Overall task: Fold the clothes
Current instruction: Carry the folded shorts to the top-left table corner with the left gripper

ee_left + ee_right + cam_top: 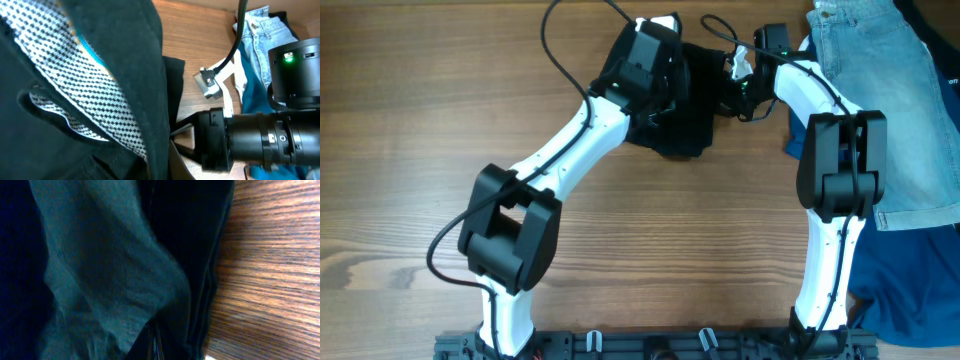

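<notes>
The black shorts (688,112) lie bunched at the far middle of the table, partly under both arms. My left gripper (663,92) is on their left part. In the left wrist view the black shorts (125,60) hang over my left gripper (172,162), showing the chequered pale pocket lining (95,95); only one finger shows, pressed against the cloth. My right gripper (742,92) is at their right edge. In the right wrist view the black shorts (100,255) fill the left side and my right gripper (156,347) has its fingers close together on a fold.
Light-blue denim shorts (890,90) lie at the far right, with a royal-blue garment (905,285) below them at the right edge. Both also show in the left wrist view, the denim (260,30) behind the right arm's wrist (270,135). Bare wood table (420,120) lies to the left.
</notes>
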